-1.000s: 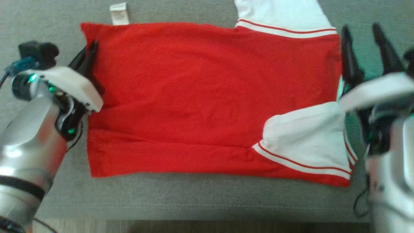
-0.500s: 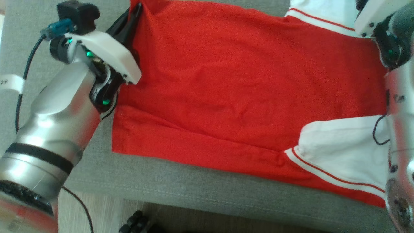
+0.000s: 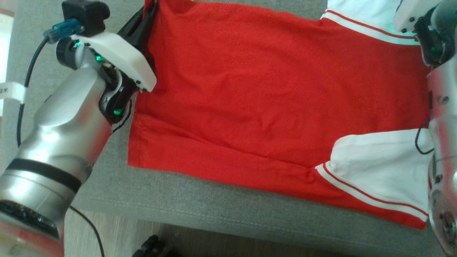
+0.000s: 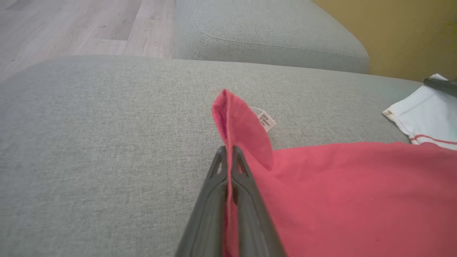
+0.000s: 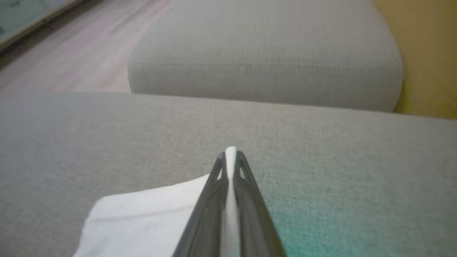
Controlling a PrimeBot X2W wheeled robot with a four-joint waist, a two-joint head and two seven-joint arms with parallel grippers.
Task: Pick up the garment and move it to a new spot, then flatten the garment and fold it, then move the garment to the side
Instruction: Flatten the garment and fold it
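Note:
The garment [image 3: 257,92] is a red shirt with white, red-striped sleeves, spread flat across a grey cushion. My left gripper [image 3: 148,9] pinches its far left corner; in the left wrist view the gripper [image 4: 228,151] is shut, and the red corner [image 4: 237,125] stands up between its fingers beside a white label [image 4: 266,120]. My right gripper [image 5: 230,155] is shut on the edge of the white sleeve [image 5: 142,217]. Its wrist [image 3: 425,32] sits at the top right of the head view, over the far sleeve [image 3: 360,16]. The near sleeve [image 3: 378,167] is folded onto the body.
The grey cushion [image 3: 221,210] ends in a front edge close below the garment, with wood floor [image 3: 114,239] beyond it. A second grey cushion [image 4: 271,32] lies further off, next to a yellow wall [image 4: 392,32]. A black cable [image 3: 28,78] hangs off my left arm.
My right gripper was open beside the garment's right edge a second ago; it has moved to the far sleeve and shut on it. The head camera has shifted. The left grip is unchanged.

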